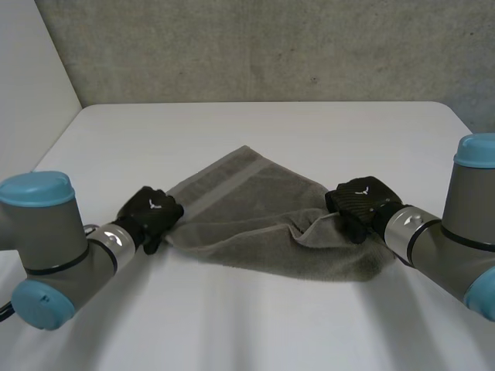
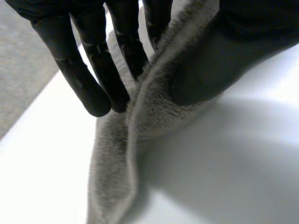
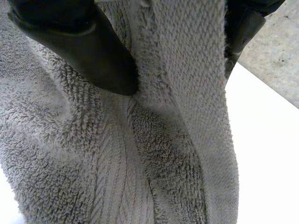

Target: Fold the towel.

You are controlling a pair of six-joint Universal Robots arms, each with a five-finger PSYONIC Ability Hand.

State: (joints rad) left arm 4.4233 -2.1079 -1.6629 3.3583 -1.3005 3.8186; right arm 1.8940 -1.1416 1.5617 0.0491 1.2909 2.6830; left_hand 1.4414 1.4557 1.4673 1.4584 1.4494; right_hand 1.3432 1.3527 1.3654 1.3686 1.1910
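A grey towel [image 1: 255,224] lies bunched on the white table [image 1: 255,131], with one corner pointing toward the far side. My left hand [image 1: 149,214] is at the towel's left corner. In the left wrist view its thumb [image 2: 219,56] and fingers [image 2: 117,79] pinch a raised fold of the towel [image 2: 154,112]. My right hand [image 1: 360,206] is on the towel's right edge. There the cloth [image 3: 140,154] is gathered up between the thumb [image 3: 88,51] and the fingers [image 3: 238,32].
A grey wall [image 1: 271,46] stands behind the table's far edge. Bare tabletop spreads in front of the towel and beyond it. Both arms [image 1: 54,247] reach in from the near corners.
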